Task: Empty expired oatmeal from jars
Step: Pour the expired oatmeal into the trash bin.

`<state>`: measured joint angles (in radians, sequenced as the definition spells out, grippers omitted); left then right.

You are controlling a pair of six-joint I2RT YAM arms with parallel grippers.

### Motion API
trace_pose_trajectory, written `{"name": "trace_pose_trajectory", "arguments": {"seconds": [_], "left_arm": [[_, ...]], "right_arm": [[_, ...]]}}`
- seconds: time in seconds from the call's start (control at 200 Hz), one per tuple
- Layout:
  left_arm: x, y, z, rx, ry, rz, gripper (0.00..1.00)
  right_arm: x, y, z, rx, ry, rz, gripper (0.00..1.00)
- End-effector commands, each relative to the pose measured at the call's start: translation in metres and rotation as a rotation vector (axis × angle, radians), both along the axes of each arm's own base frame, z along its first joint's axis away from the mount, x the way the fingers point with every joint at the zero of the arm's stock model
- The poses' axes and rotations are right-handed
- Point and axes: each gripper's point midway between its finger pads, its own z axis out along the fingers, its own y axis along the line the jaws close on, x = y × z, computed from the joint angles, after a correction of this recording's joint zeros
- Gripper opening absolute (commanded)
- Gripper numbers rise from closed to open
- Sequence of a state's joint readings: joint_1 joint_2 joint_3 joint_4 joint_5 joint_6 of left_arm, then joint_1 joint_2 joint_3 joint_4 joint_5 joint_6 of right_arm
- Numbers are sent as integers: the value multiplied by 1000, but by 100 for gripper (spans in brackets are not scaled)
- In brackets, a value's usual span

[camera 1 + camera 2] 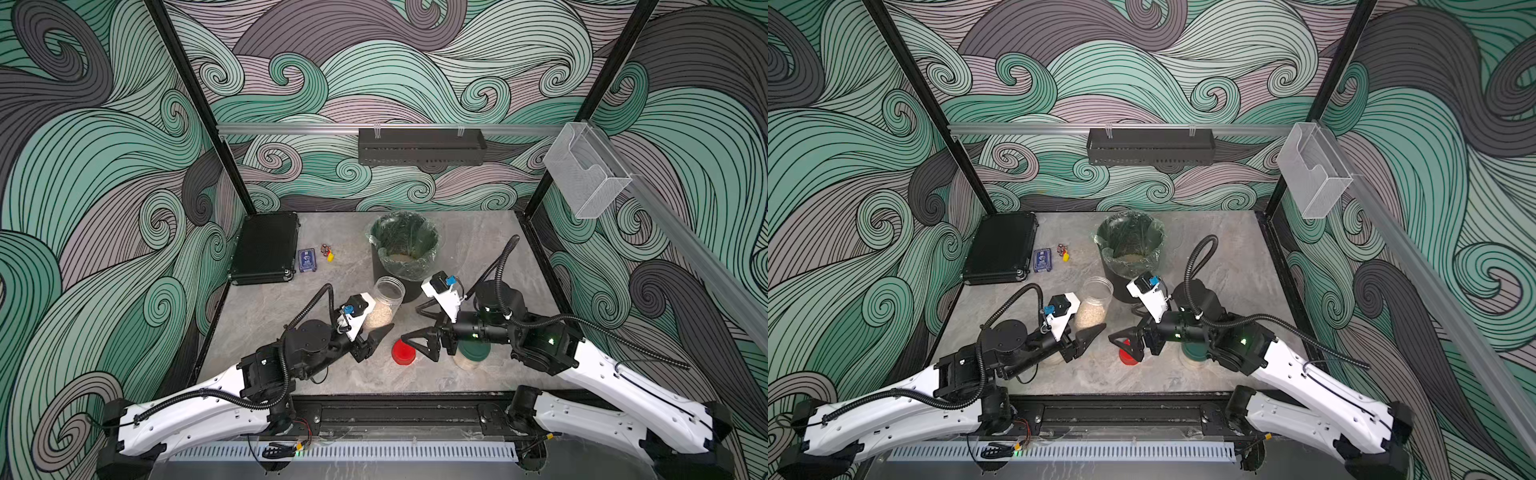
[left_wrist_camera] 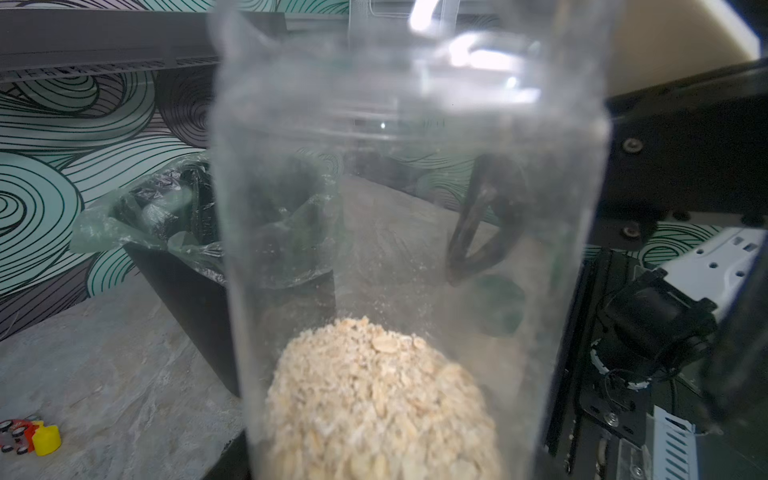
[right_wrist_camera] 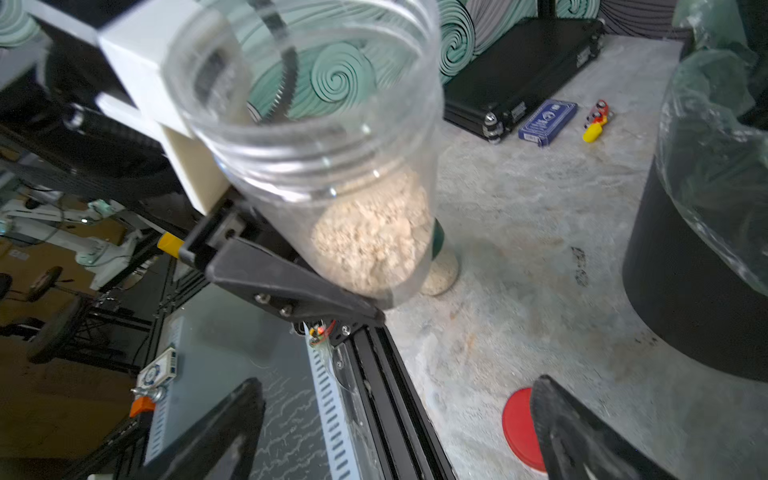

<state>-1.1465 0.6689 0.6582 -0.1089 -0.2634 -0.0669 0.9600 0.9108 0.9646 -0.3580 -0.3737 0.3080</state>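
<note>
- Left gripper [image 1: 376,329]: jaws clamped low on the open jar [image 1: 390,293], which has its mouth upward just in front of the bin [image 1: 379,268]. Its base is lifted clear of the worktop [image 1: 291,316].
- Oatmeal [image 2: 382,399]: fills only the lower part of the held jar. A thin layer already lies in the lined bin.
- Risk 1, spillage: the jar is uncapped, so tipping it before its mouth is over the bin rim would likely scatter flakes on the worktop.
- Risk 2, slip: the wall is smooth and clear and is held near the base. Turned over, the jar could twist or slide out of the jaws and fall into the bin.
- Risk 3, liner: the loose plastic stands proud of the rim. A low approach could snag it or push the bin.
- Right gripper [image 3: 397,380]: jaws wide apart and holding nothing, high above the worktop, where the red lid [image 1: 402,353] lies.
- Risk 4, collision: the two grippers point at each other at close range, so a swing of the left arm toward the bin could strike the right one.
- Risk 5, knock-over: one green-lidded jar [image 1: 471,355] stands under the right arm, and another [image 3: 439,266] stands under the left arm. Either arm moving low could topple one.
</note>
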Motion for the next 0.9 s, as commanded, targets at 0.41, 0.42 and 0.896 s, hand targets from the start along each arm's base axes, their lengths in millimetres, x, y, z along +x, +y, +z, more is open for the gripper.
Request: {"name": "trace_pose_trajectory", "arguments": {"seconds": [0.41, 0.42, 0.896], "left_arm": [[-9, -11, 36, -78, -60, -84, 49], [-9, -11, 36, -77, -60, -84, 49], [-9, -11, 38, -80, -67, -82, 54]], "right_arm": [[32, 46, 56, 243, -15, -28, 99], [33, 46, 56, 243, -15, -28, 99], [41, 50, 44, 223, -4, -63, 69]]}}
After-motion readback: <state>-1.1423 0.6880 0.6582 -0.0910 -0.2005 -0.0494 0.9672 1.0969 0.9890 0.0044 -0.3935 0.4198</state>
